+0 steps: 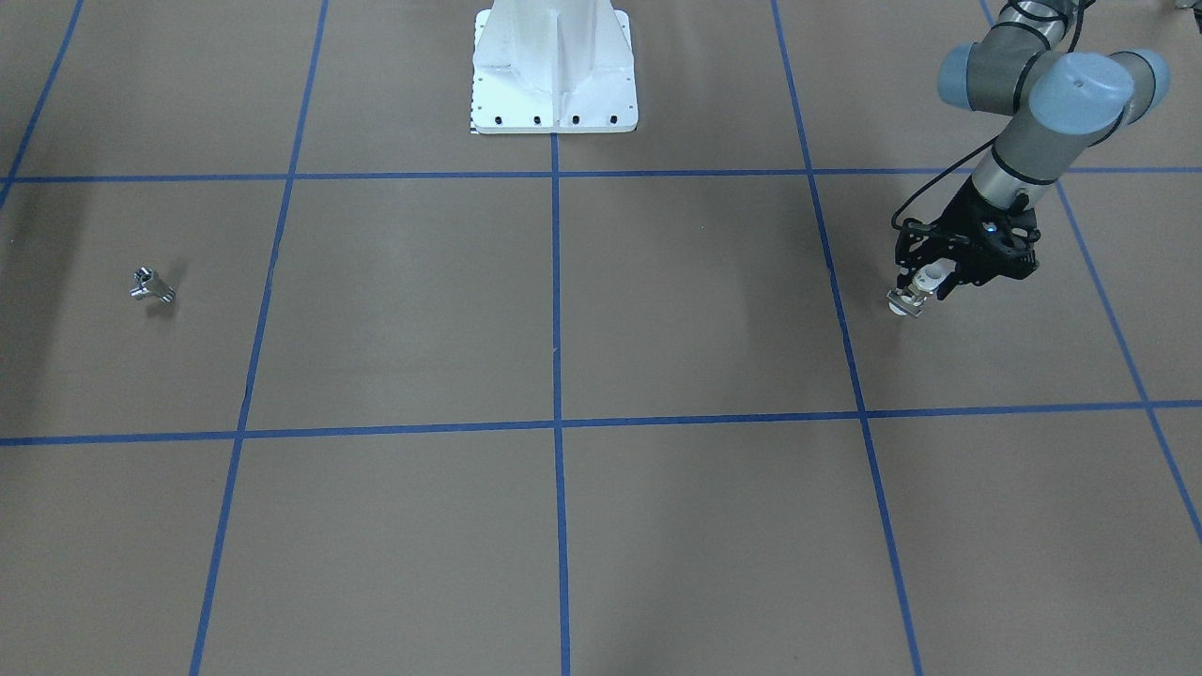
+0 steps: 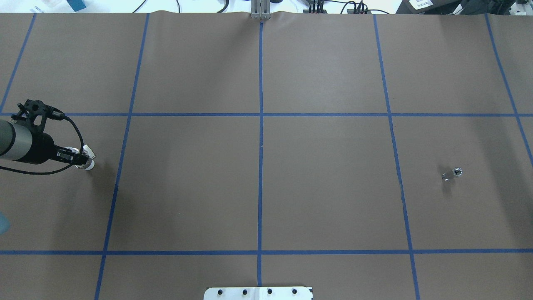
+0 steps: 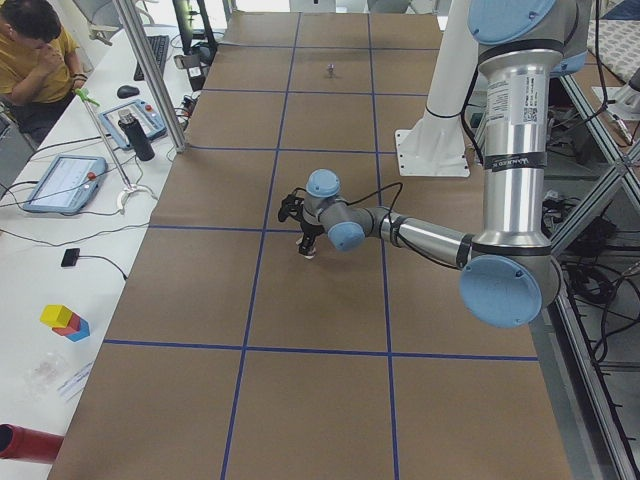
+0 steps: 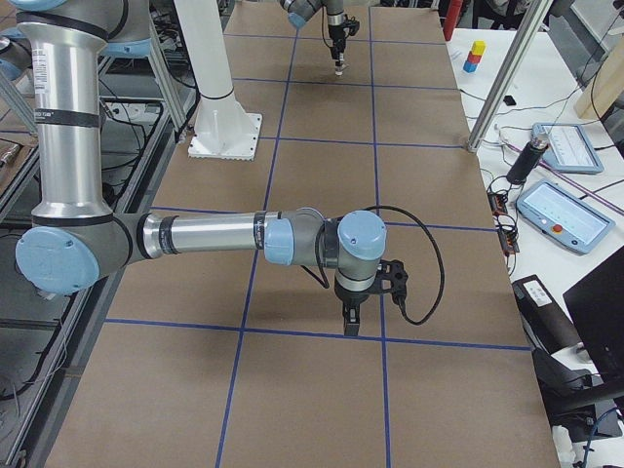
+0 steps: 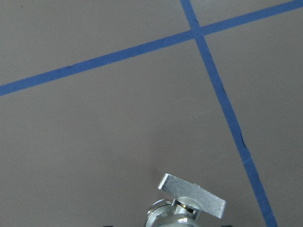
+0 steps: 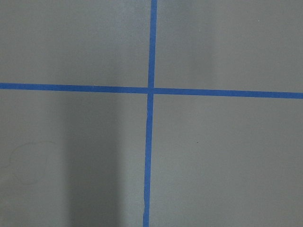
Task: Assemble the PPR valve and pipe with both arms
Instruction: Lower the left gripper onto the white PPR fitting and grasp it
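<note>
The PPR valve [image 1: 909,300] has a white ring end, a silvery body and a flat lever tab. My left gripper [image 1: 925,286] is closing on it low over the brown table at my far left; I cannot tell if it touches. The valve [image 2: 88,163] and left gripper [image 2: 81,159] also show in the overhead view, and the lever tab [image 5: 191,201] in the left wrist view. The pipe [image 1: 152,285], a tiny chrome T-fitting, lies alone on the table at my far right [image 2: 452,173]. My right gripper [image 4: 350,322] hangs above the table and shows only in the exterior right view, so I cannot tell if it is open or shut.
The white bolted pedestal [image 1: 554,75] stands at the table's robot-side edge. Blue tape lines [image 2: 260,166] grid the brown table. A seated operator [image 3: 35,50] and tablets [image 4: 565,210] are at the side bench beyond the far edge.
</note>
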Available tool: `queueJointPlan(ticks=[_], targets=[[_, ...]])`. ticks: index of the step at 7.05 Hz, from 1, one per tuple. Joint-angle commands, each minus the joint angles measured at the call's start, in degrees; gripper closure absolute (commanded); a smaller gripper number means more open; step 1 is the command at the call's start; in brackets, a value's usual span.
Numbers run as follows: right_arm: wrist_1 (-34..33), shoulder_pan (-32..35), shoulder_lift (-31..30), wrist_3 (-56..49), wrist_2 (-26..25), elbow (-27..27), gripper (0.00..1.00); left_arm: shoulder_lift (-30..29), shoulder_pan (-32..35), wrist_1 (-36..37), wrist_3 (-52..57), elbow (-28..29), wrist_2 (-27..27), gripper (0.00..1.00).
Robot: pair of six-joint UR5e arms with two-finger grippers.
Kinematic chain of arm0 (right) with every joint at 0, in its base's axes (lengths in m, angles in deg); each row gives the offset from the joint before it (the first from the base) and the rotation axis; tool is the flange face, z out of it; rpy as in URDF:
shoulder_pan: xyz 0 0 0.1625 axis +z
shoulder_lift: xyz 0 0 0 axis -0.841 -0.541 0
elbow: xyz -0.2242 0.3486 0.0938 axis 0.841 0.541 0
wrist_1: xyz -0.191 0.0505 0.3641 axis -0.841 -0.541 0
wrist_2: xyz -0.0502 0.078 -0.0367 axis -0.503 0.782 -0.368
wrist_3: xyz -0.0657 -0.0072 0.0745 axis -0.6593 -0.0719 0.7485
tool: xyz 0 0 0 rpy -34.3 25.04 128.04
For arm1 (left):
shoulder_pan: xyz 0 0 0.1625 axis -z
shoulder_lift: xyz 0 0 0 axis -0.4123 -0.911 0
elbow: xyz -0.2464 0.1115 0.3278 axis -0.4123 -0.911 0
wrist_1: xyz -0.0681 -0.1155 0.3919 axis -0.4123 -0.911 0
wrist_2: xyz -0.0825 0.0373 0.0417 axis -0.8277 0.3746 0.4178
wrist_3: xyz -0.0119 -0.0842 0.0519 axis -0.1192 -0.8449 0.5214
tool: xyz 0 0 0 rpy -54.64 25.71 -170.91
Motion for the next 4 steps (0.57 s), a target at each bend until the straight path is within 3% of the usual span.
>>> queueJointPlan(ticks=[1,2,3,4], targets=[[0.0,0.0,0.0,0.1,0.0,-0.5,0.00,0.3,0.0,0.2,-0.1,-2.2,-0.2,1.00],[0.0,0.0,-0.1,0.2,0.0,-0.6,0.00,-0.3,0.1,3.4,-0.2,-4.2,-0.2,1.00],[0.0,0.0,-0.1,0.2,0.1,-0.7,0.00,-3.0,-0.2,12.0,-0.4,-7.8,-0.2,1.00],[0.0,0.0,-0.1,0.2,0.1,-0.6,0.00,-8.7,-0.3,18.6,-2.5,-8.3,-0.2,1.00]])
